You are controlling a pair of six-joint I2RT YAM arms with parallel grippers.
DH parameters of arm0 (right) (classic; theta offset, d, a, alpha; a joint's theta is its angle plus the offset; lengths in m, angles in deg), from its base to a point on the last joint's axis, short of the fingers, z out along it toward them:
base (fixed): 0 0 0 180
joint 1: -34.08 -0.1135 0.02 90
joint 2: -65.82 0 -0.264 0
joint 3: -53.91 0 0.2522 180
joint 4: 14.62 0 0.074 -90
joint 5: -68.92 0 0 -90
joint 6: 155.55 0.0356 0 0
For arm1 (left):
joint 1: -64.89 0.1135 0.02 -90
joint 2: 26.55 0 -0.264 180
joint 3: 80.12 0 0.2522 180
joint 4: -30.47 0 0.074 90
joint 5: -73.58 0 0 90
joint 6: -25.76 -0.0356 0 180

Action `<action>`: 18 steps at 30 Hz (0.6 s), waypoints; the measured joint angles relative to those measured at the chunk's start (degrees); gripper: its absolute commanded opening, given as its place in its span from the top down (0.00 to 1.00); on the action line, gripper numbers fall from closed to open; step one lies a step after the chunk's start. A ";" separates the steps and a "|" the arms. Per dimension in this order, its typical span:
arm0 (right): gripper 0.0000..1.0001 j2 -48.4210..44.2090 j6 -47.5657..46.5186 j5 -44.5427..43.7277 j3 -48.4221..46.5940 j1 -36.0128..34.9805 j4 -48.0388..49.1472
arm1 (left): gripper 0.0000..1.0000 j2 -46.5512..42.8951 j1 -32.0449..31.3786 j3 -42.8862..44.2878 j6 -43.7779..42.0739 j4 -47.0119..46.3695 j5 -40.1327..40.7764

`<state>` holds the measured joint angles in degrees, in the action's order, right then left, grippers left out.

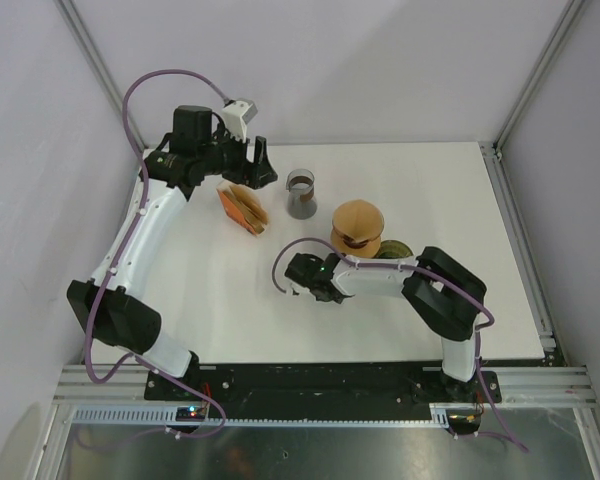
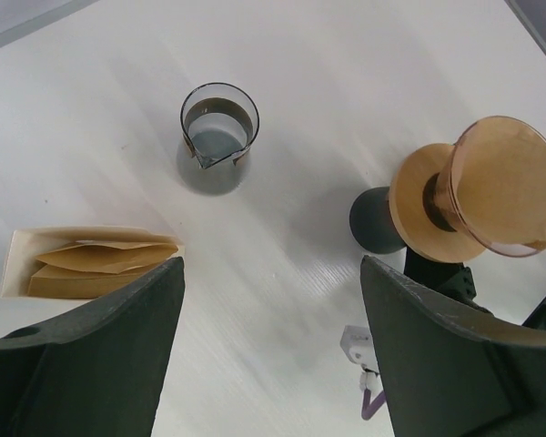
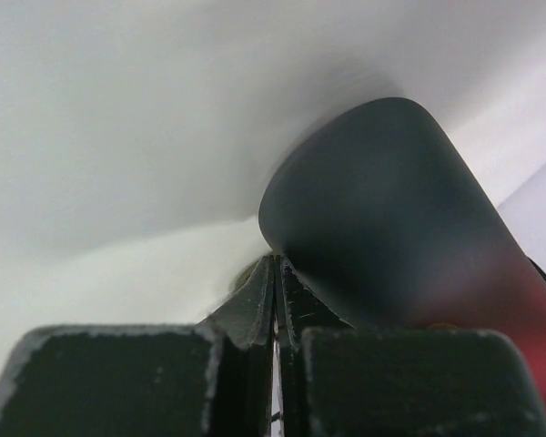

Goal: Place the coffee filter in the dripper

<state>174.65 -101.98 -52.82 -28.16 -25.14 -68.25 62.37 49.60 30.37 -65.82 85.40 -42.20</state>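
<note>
We list brown paper coffee filters standing on edge in a pale holder upper left of centre, long axis running upper-left to lower-right; the amber cone dripper sits at centre. The left gripper is high above the table near the stack, arm extended, jaws wide and empty. The right gripper points down and to the right, arm folded low, jaws closed on nothing.

The white worktop carries a few small things. A little glass cup stands toward 12 o'clock from the middle. At the cup's 9 o'clock sits a pale holder with brown paper filters in it. At the cup's 4 o'clock stands the brown dripper. A dark round thing sits just beside the dripper, at its 4 o'clock.
</note>
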 measured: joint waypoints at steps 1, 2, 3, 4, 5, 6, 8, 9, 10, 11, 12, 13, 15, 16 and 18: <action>1.00 0.02 -0.35 -0.31 0.00 0.48 0.52 | 0.17 0.00 0.00 0.00 0.00 0.00 0.00; 1.00 0.11 -0.70 -0.48 0.00 0.90 1.01 | 0.17 0.00 0.00 0.00 0.00 0.00 0.00; 1.00 0.20 -1.07 -0.70 0.00 1.36 1.60 | 0.17 0.00 0.00 0.00 0.00 0.00 0.00; 1.00 0.31 -1.42 -0.87 0.00 1.79 2.23 | 0.17 0.00 0.00 0.00 0.00 0.00 0.00; 1.00 0.39 -1.79 -0.98 0.00 2.23 2.91 | 0.17 0.00 0.00 0.00 0.00 0.00 0.00; 1.00 0.46 -2.08 -1.01 0.00 2.58 3.43 | 0.17 0.00 0.02 0.00 0.00 0.00 0.00; 1.00 0.48 -2.84 -1.03 0.00 3.45 4.98 | 0.17 0.00 0.07 0.00 0.00 0.00 0.00; 1.00 0.48 -3.15 -1.05 0.00 3.89 5.79 | 0.17 0.00 0.11 0.00 0.00 0.00 -0.02; 1.00 0.52 -3.34 -1.11 0.00 4.37 6.60 | 0.17 0.00 0.11 0.00 0.00 0.00 -0.02; 1.00 0.57 -3.63 -1.22 0.00 4.92 7.43 | 0.17 0.00 0.11 0.00 0.00 0.00 -0.02; 1.00 0.70 -3.89 -1.36 0.00 5.55 8.24 | 0.17 0.00 0.11 0.00 0.00 0.00 -0.02; 1.00 0.90 -4.17 -1.53 0.00 6.23 9.01 | 0.17 0.00 0.11 0.00 0.00 0.00 -0.04; 1.00 1.40 -4.37 -1.86 0.00 7.56 10.21 | 0.17 0.00 0.13 0.00 0.00 0.00 -0.11; 1.00 1.77 -4.39 -1.95 0.00 8.33 10.80 | 0.17 0.00 0.15 0.00 0.00 0.00 -0.17; 1.00 2.60 -4.46 -2.10 -0.07 9.70 11.96 | 0.17 0.00 0.20 0.00 0.02 0.00 -0.22</action>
<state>177.25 -106.44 -54.92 -28.23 -15.44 -56.30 62.37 49.79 30.37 -65.80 85.40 -42.41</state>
